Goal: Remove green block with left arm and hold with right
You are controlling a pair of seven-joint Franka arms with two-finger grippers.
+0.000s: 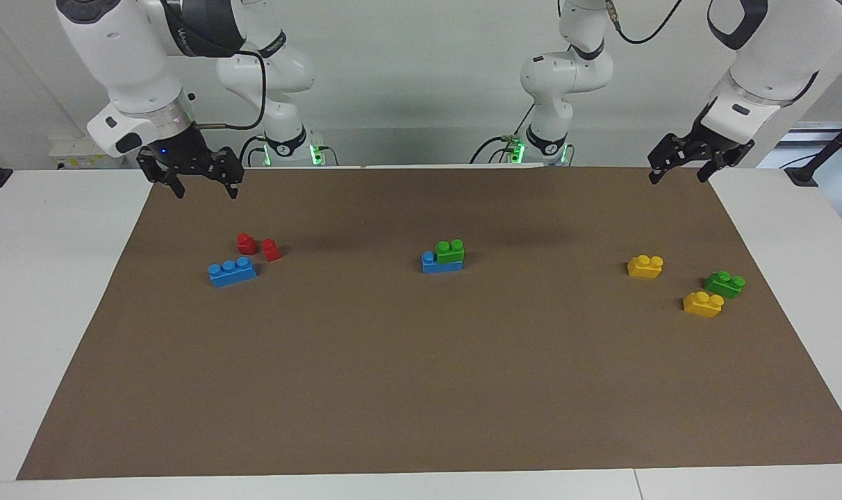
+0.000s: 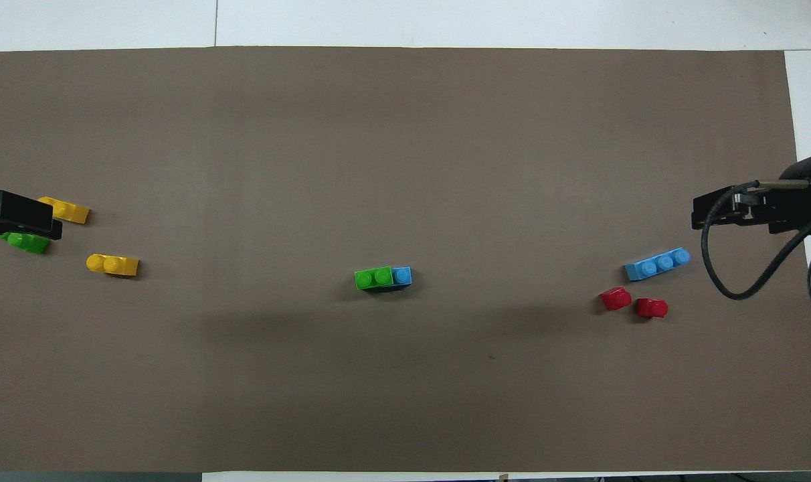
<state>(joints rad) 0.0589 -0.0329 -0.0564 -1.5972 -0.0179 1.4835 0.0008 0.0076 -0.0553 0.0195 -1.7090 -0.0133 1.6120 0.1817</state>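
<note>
A brown mat point(image 1: 421, 389) covers the white desk point(image 1: 53, 278) before a pale wall. Mid-mat, the green block point(image 1: 451, 251) sits atop a blue brick point(image 1: 436, 264). Left hand point(image 1: 679, 170) and right hand point(image 1: 200, 182) hover open, empty.

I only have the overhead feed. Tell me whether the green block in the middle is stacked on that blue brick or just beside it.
Observer: Stacked. The facing view shows the green block sitting on top of the blue brick, with one blue stud left bare toward the right arm's end.
Operator: Check the left gripper. From here it looks like it's on the darker green brick.
Observer: It isn't. The left gripper hangs high above the mat, open, and the darker green brick lies untouched beside a yellow brick.
Operator: Give me the right gripper too.
Observer: The right gripper is also up in the air, open and holding nothing.
</note>
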